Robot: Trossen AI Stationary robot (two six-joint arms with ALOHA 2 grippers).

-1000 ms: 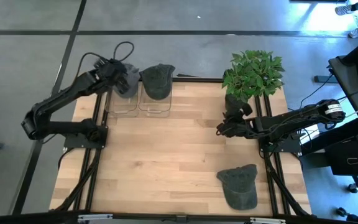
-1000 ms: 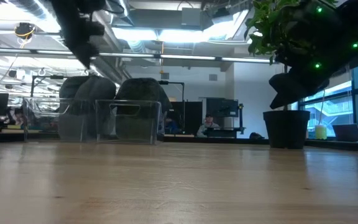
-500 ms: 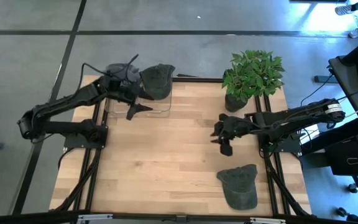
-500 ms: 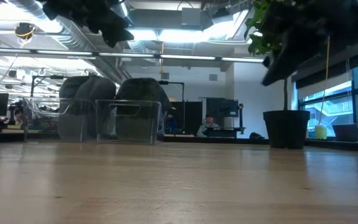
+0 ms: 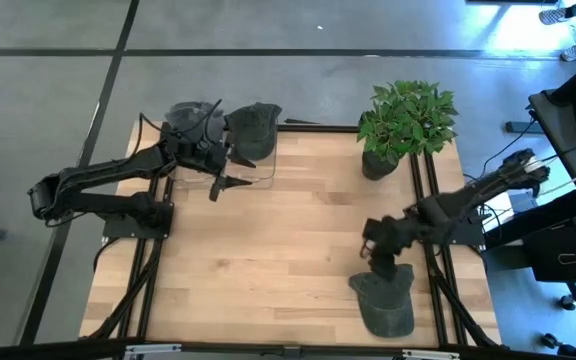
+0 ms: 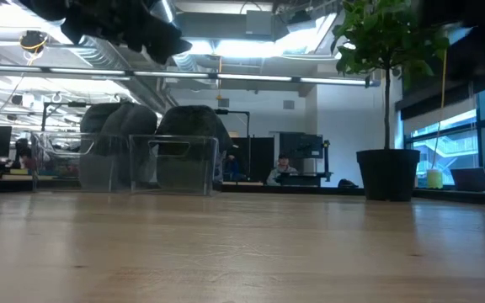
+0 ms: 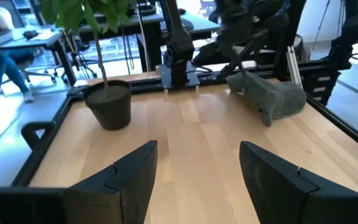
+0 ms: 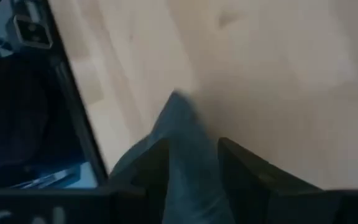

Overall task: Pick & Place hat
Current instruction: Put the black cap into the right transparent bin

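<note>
No text, label, brand, number or sign can be read in any view.

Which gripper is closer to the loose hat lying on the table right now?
Right. The right gripper sits directly over the hat, fingers still above its cloth. The left gripper is across the table by the clear bins.
</note>
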